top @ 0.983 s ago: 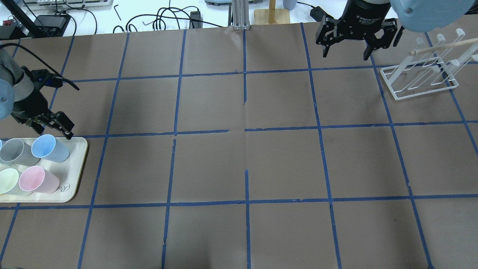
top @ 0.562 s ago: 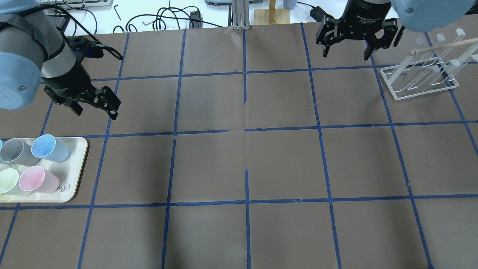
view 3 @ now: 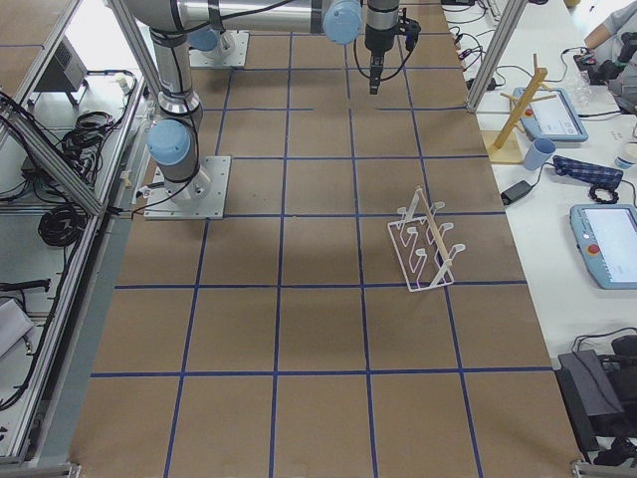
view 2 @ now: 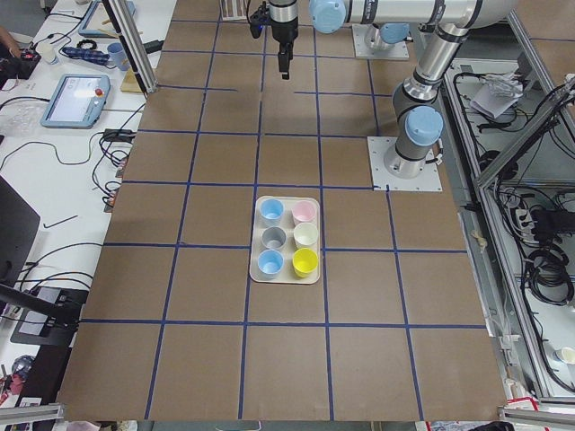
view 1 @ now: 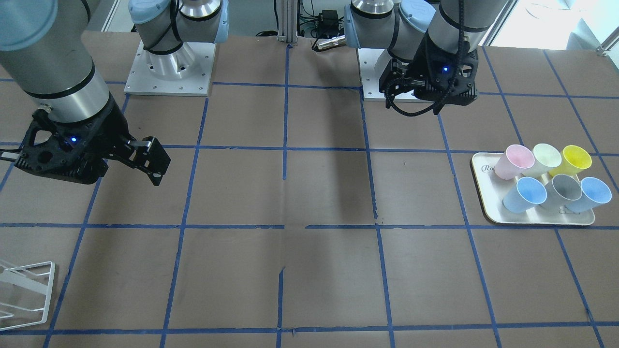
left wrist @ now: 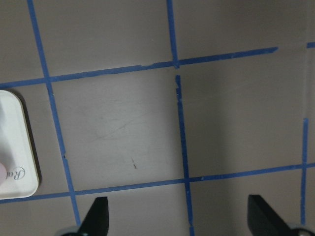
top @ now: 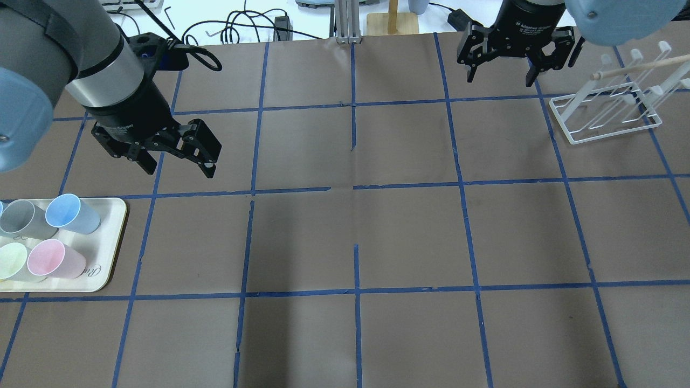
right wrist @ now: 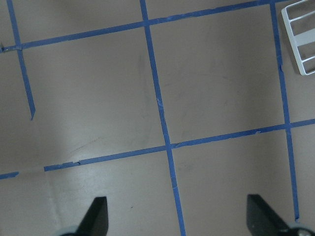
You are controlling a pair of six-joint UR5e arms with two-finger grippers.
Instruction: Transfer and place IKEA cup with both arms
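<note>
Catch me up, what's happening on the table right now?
Nothing is in hand. The left gripper hangs open over bare table near the tray. On the tray sit a blue cup, its blue twin and the other cups. The right gripper, also open, hovers at the far side near the white rack. The cups are all on the tray, and the left gripper is drawing away from it.

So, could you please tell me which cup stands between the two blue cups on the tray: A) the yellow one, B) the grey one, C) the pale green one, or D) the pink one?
B: on the tray, the grey cup stands in one row with one blue cup on one side and the other blue cup on the other.
</note>
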